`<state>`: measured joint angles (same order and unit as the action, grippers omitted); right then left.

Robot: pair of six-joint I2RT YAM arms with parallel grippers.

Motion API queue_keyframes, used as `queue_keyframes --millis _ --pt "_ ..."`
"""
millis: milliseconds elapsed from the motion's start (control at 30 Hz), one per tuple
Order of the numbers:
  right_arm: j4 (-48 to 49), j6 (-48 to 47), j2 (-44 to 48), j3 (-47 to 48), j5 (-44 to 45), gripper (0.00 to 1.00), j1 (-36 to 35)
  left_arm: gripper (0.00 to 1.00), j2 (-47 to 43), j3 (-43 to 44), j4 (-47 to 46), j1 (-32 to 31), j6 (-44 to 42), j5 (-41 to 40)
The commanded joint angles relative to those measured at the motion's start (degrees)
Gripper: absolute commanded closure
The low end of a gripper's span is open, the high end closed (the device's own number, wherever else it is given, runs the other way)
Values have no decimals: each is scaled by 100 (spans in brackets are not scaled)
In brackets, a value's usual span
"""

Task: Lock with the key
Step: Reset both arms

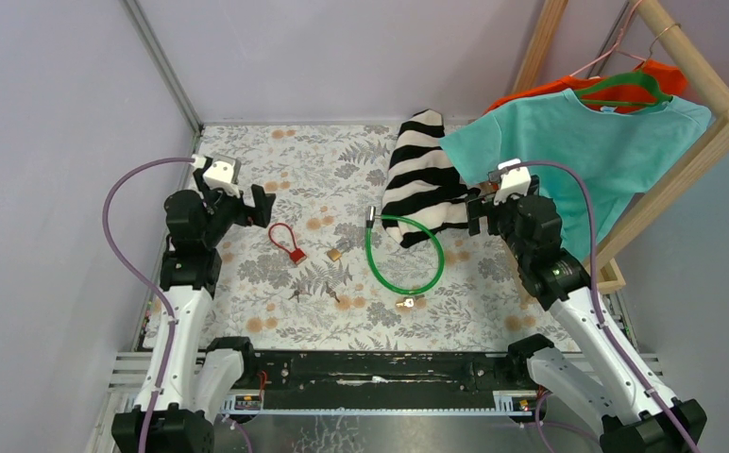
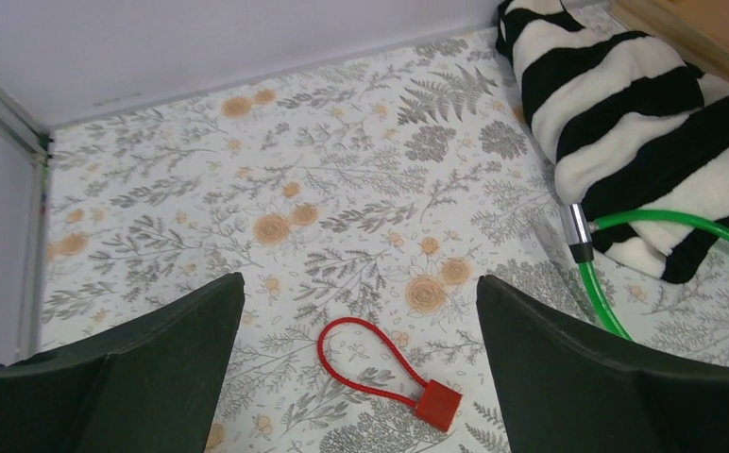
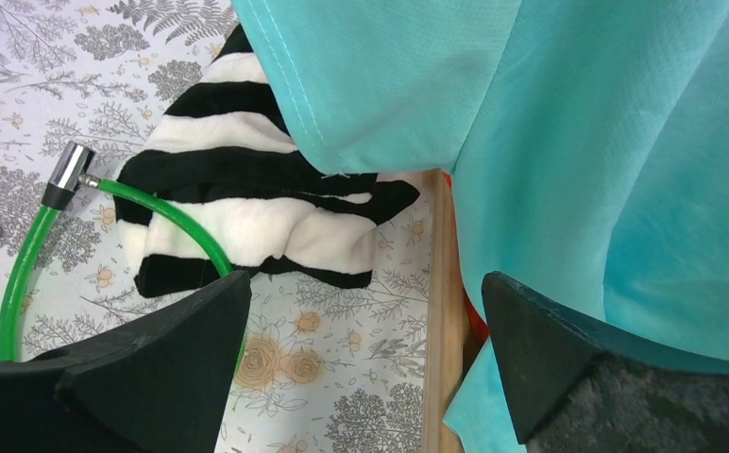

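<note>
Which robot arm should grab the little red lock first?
Probably the left. The left gripper is open and still well short of the red lock, seen between its fingers. The right gripper is off by the striped cloth and teal shirt.

Plain lavender walls at left and rear; metal post in the left rear corner. Table covered in grey-and-orange floral print. Wooden rack at right, teal shirt hanging from it. Light even, diffuse.

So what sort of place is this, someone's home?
Probably a lab test cell, not a home: plain lilac walls enclose a floral-patterned table, two robot arms are bolted at its edge, and a red cable padlock lies ready.
</note>
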<state>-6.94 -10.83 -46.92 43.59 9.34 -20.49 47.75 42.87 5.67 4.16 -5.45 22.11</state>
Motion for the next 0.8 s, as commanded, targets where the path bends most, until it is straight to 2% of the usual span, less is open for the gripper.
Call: queue_keyframes --millis 0,767 --pt "278 -179 220 -80 -101 1 67 0 -208 -25 -423 -22 -78 -259" --pt "306 -277 301 -219 -170 1 151 0 -421 46 -50 -23 -224 28"
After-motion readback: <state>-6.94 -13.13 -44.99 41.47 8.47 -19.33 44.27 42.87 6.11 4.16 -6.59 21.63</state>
